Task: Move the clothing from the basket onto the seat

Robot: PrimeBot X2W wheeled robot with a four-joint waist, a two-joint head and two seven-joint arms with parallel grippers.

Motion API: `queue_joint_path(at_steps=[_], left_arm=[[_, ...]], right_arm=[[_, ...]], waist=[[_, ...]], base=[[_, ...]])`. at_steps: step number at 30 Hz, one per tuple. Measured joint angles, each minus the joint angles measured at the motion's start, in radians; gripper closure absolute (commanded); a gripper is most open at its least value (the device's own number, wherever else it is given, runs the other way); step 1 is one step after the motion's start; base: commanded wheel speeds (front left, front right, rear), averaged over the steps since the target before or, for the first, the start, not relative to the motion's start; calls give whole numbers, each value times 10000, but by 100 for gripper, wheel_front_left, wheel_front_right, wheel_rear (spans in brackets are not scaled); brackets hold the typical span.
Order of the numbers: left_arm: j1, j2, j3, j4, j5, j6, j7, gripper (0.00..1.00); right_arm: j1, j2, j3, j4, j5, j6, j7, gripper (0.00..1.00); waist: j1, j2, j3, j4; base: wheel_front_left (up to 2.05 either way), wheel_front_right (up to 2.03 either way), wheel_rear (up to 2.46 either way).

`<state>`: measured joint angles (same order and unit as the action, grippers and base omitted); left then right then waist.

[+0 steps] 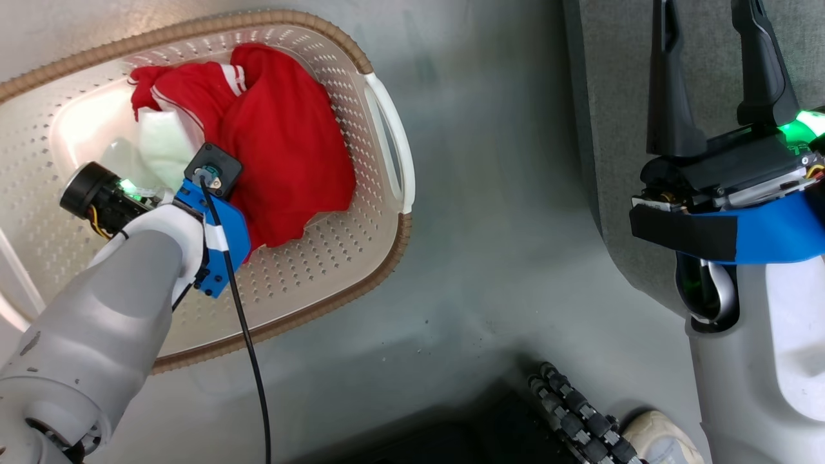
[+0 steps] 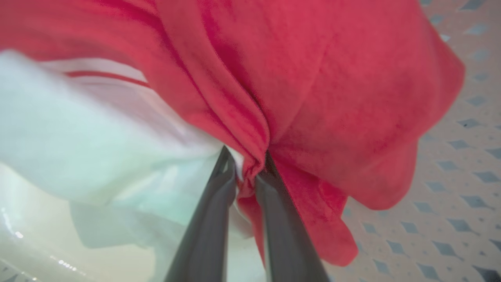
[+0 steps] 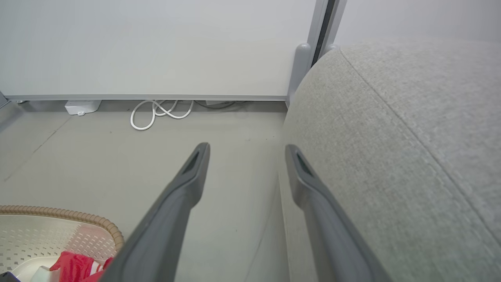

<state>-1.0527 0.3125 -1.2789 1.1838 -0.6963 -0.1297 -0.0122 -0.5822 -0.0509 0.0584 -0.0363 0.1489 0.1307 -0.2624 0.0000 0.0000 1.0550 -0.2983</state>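
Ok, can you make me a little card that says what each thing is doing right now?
clothes: red and white heap, in the basket
basket: on the floor, at the robot's left
seat: grey fabric, at the robot's right
left pincer: shut on a red fold of the clothes
right pincer: open, holding nothing, by the seat's edge
job: not done yet

Grey floor (image 1: 490,258): basket (image 1: 322,258) at left, seat (image 1: 612,96) at right.
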Motion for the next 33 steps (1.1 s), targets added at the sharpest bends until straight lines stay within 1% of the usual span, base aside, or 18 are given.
queue_joint_path(at_steps=[10, 16, 26, 31, 33], left_arm=[[59, -374, -8, -146, -374, 0, -846, 100], [219, -671, 2, -201, -924, 0, -1524, 100], [690, -1057, -2, -550, -1475, 0, -2322, 100], [859, -1229, 54, -846, -1590, 0, -2468, 100], [877, -1225, 301, -1120, -1553, 0, -2470, 100]], right_arm=[[-44, 0, -107, 221, -63, 0, 0, 0], [-32, 2, -184, 472, -155, 0, 0, 0], [353, 4, -508, 922, -485, 0, 0, 0], [718, 6, -721, 1124, -681, 0, 0, 0], [853, 8, -817, 1191, -738, 0, 0, 0]], waist=[[0, 0, -600, 291], [0, 0, -1173, 552], [0, 0, -2570, 1089], [0, 0, -3398, 1419], [-1, 0, -3731, 1560]], base=[[0, 0, 0], [0, 0, 0], [0, 0, 0], [0, 0, 0], [0, 0, 0]])
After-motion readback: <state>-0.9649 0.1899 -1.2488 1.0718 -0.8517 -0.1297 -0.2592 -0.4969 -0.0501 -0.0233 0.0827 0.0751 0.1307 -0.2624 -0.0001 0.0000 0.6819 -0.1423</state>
